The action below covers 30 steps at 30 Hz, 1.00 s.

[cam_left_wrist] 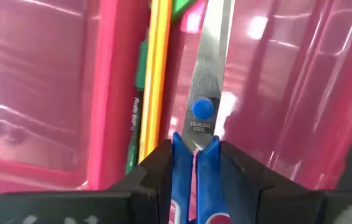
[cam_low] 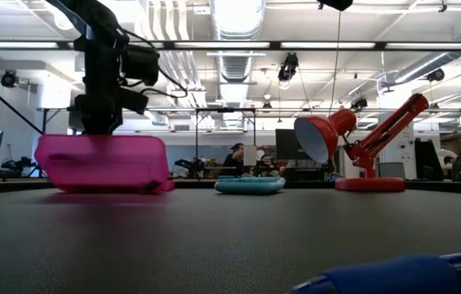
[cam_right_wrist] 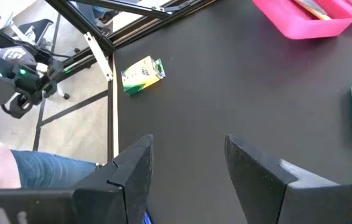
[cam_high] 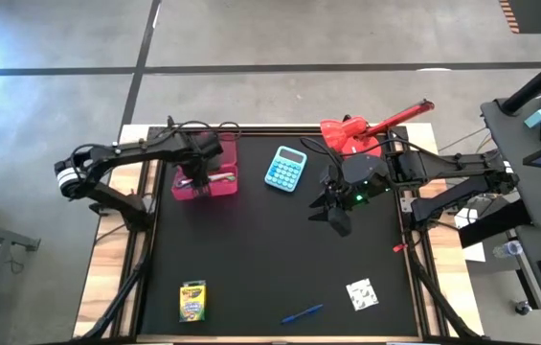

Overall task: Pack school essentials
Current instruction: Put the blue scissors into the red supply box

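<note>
- Black table (cam_high: 270, 249), pale wood strips along both sides; grey concrete floor around it. Low view looks into an open workshop with ceiling ducts, desks and a person seated far off.
- Red desk lamp (cam_high: 371, 129) at the far right corner; turquoise calculator (cam_high: 286, 169) near the far edge, between lamp and case.
- Pink pencil case (cam_high: 205, 169) toward the far left corner, lid open. Left gripper (cam_high: 193, 178) directly over it, clamped on the blue handles of the scissors (cam_left_wrist: 208, 99), blades pointing down into the case beside an orange pencil (cam_left_wrist: 157, 74) and a green one (cam_left_wrist: 139, 106).
- Right gripper (cam_high: 332, 213) hangs over the table right of centre, fingers spread, holding nothing.
- Middle of the table bare; wide free room there.
- Along the near edge: crayon box (cam_high: 192, 300) at left, blue pen (cam_high: 303, 313) in the middle, white patterned square (cam_high: 362, 293) at right, all well apart.
- Small red bit (cam_high: 399, 248) by the right edge; cannot tell what it is.
- Case interior mostly hidden by the left arm from above.
</note>
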{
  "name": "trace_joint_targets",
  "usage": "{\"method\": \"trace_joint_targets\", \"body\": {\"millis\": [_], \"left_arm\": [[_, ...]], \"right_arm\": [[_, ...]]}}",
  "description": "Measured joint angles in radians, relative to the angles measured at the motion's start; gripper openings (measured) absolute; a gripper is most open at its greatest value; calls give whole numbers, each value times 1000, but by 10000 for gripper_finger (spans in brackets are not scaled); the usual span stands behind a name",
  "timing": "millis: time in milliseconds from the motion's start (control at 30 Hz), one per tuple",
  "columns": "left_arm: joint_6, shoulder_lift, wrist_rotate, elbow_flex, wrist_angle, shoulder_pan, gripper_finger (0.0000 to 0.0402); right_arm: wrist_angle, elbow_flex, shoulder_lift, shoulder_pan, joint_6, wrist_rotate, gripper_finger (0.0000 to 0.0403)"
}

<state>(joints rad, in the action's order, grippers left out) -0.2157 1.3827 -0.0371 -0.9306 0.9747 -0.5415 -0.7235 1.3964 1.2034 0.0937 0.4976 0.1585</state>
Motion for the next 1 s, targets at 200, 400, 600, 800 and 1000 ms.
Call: {"method": "trace_joint_targets", "body": {"millis": [200,400,600,800,1000], "left_arm": [[25,-1,11,56,-57,0,83],[25,-2,20,89,-77,0,83],[35,-2,56,141,-132,1,83],[51,-2,57,185,-198,1,92],[58,0,57,210,-211,1,95]], "right_arm": [[0,0,0,0,0,0,187],[0,0,0,0,0,0,187],[0,0,0,0,0,0,187],[0,0,0,0,0,0,187],[0,0,0,0,0,0,187]]}}
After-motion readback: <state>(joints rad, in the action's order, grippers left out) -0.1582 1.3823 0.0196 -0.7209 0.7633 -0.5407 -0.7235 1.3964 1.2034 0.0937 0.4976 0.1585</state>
